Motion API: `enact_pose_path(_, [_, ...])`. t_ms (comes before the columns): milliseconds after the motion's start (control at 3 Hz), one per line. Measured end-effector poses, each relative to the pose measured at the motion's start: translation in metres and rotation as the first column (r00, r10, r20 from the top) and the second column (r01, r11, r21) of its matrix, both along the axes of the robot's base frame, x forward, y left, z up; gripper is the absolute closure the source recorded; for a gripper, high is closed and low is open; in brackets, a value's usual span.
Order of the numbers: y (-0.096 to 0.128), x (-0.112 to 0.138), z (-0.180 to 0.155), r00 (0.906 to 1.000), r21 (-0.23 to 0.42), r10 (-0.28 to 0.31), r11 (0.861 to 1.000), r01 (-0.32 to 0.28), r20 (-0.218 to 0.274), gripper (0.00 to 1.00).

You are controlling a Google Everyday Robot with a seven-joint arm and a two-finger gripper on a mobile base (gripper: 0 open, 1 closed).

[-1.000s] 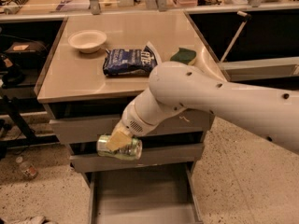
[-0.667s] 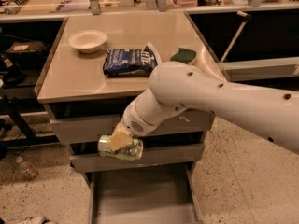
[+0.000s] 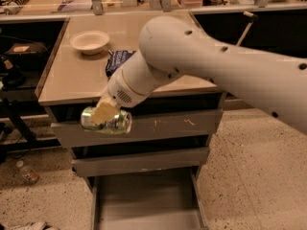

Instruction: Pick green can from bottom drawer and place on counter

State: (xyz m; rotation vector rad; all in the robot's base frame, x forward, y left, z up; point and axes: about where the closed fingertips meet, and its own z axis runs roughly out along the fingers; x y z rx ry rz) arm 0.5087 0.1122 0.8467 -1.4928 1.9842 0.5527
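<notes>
My gripper (image 3: 105, 115) is shut on the green can (image 3: 116, 123), which lies sideways in its grip, silver ends left and right. It hangs in front of the top drawer, just below the front edge of the beige counter (image 3: 76, 80). The bottom drawer (image 3: 144, 195) stands pulled open below, its flat grey floor bare. My white arm crosses over the right half of the counter and hides most of it.
A white bowl (image 3: 89, 41) sits at the counter's back left. A blue chip bag (image 3: 116, 60) lies mid-counter, partly hidden by my arm. The two upper drawers (image 3: 172, 126) are closed. A small bottle (image 3: 28, 172) lies on the floor at left.
The gripper has lifted the can from the middle drawer's height up to just under the counter edge. The view has not shifted, but the arm covers more of the counter.
</notes>
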Motion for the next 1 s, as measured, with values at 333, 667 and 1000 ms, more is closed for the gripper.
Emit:
enact_pose_path(333, [0.031, 0.024, 0.048, 0.9974, 0.011, 0.051, 0.999, -0.052, 0.051, 1.0])
enact_pose_path(667, [0.04, 0.025, 0.066, 0.9953, 0.031, 0.062, 0.997, -0.065, 0.075, 1.0])
enact_pose_path(1000, [0.041, 0.025, 0.064, 0.9953, 0.03, 0.063, 0.997, -0.065, 0.073, 1.0])
